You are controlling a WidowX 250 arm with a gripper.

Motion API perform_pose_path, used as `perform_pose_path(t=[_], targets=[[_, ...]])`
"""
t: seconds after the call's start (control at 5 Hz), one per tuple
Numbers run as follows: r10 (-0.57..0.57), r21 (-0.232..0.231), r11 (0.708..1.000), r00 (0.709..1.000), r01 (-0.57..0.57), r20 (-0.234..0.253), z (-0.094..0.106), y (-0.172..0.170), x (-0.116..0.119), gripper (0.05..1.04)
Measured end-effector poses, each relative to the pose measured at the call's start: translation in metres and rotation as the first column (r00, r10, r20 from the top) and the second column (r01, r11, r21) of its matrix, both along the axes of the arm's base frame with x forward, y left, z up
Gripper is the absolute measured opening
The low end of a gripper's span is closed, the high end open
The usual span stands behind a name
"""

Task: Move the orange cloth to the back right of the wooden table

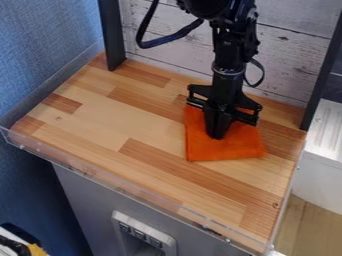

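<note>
Over the right part of the wooden surface, the black gripper (217, 134) points straight down, its tip against or just above an orange cloth (237, 145). The cloth lies flat and folded, with straight edges at its front and left. Part of its middle and back is hidden behind the gripper. Whether the cloth is pinched cannot be made out.
The wooden tabletop (100, 120) has a clear plastic lip (140, 195) along its front edge. Behind stands a whitewashed plank wall (287, 60) between dark uprights, the left one (111, 35) near the back left corner. A white ribbed unit (324, 135) adjoins on the right.
</note>
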State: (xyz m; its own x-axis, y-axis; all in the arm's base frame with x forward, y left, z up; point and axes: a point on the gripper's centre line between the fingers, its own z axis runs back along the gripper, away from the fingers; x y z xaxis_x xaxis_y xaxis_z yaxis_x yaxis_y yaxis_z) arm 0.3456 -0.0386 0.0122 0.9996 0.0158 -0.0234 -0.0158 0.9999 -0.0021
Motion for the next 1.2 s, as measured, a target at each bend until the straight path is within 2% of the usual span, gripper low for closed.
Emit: perform_pose_path(t=[0.2,0.4,0.6,0.8,1.2], targets=[[-0.021,0.002,1.000,0.999,0.021,-0.040,0.012,-0.005,-0.009,0.493],[-0.029,0.000,1.000,0.999,0.029,-0.017,0.040,-0.004,-0.012,0.792],[-0.035,-0.001,0.999,0.999,0.035,-0.005,0.065,-0.003,-0.016,0.997],[-0.036,-0.001,0.999,0.999,0.036,0.017,0.090,-0.003,-0.021,1.001],[-0.026,-0.004,1.000,0.999,0.027,0.046,0.107,-0.003,-0.021,0.997]])
